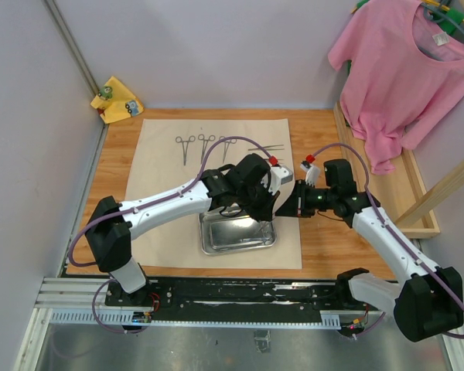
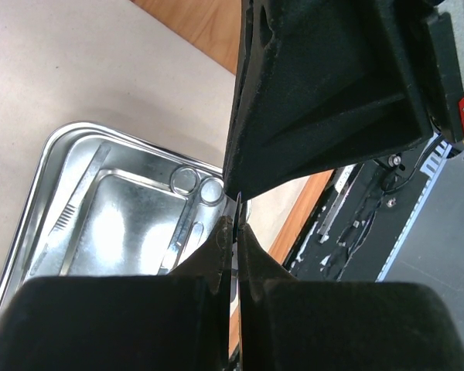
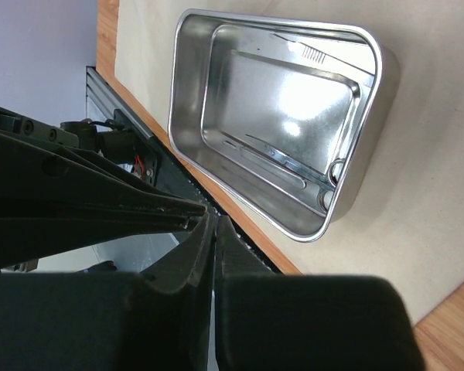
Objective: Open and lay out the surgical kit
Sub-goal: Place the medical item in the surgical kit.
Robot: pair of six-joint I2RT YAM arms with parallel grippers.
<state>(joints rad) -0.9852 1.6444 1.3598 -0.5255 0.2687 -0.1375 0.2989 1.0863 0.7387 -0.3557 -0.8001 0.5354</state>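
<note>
Clearly clenched, left end effector (image 2: 230,259) and right end effector (image 3: 215,247) meet tip to tip over the tray (image 1: 240,249); anything passed between could slip.

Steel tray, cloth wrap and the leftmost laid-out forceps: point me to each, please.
steel tray (image 3: 286,108): right wrist view, bare floor of the tray.
cloth wrap (image 1: 158,162): top view, bare left part of the cloth.
leftmost forceps (image 1: 185,150): top view, shank near its pivot.
</note>
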